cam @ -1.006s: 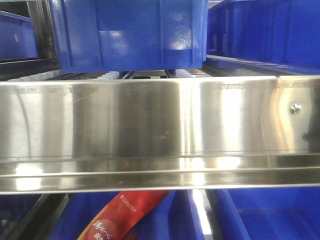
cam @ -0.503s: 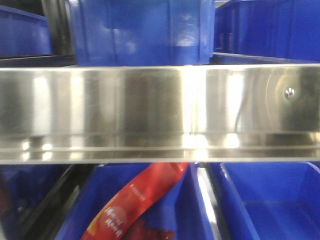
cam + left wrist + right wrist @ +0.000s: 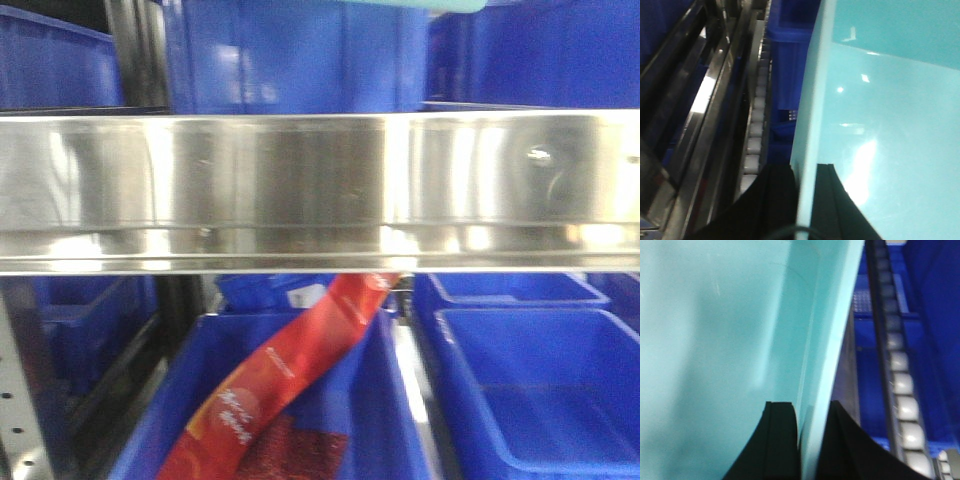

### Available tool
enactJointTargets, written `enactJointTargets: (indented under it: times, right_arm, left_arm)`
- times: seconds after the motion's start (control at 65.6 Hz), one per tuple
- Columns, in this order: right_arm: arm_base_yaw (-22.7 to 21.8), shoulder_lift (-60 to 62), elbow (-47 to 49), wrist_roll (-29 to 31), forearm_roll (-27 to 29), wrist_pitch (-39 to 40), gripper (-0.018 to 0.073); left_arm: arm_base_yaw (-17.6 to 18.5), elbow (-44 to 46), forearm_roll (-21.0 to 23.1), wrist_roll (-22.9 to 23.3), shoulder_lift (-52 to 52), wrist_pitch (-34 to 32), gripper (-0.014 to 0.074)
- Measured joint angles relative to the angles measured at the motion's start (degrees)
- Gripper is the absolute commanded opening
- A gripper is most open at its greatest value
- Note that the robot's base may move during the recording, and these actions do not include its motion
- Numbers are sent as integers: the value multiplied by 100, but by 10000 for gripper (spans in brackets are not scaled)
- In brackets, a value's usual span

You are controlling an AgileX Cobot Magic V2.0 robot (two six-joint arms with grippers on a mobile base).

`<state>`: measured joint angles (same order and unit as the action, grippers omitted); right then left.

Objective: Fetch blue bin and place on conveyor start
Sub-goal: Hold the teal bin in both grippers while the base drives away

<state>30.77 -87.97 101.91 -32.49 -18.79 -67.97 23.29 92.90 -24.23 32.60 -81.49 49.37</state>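
The blue bin is a pale cyan tub. Its inside (image 3: pixel 890 125) fills the right of the left wrist view and its inside (image 3: pixel 715 340) fills the left of the right wrist view. A thin strip of it (image 3: pixel 420 5) shows at the top edge of the front view. My left gripper (image 3: pixel 806 172) is shut on the bin's left wall, one black finger inside and one outside. My right gripper (image 3: pixel 812 412) is shut on the bin's right wall in the same way. The conveyor start is out of view.
A shiny stainless-steel shelf rail (image 3: pixel 320 190) crosses the front view. Dark royal-blue crates (image 3: pixel 290 60) stand above it and more (image 3: pixel 530 390) below, one holding a red packet (image 3: pixel 280 390). Roller tracks (image 3: pixel 755 130) (image 3: pixel 902 390) run beside the bin.
The front view has shifted: the steel rail sits higher in the frame and more of the lower crates and red packet shows. The cyan strip has appeared at the top.
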Motion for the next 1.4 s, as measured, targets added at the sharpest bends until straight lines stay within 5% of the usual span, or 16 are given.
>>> enactJointTargets:
  times: [0.655, 1.402]
  right_arm:
    - [-76, 9, 0, 22, -607, 1395, -154]
    - [-76, 9, 0, 33, -1004, 1630, -154]
  left_arm:
    - [-37, 0, -129, 39, 0, -172, -111]
    - [-37, 0, -92, 49, 4, -172, -111]
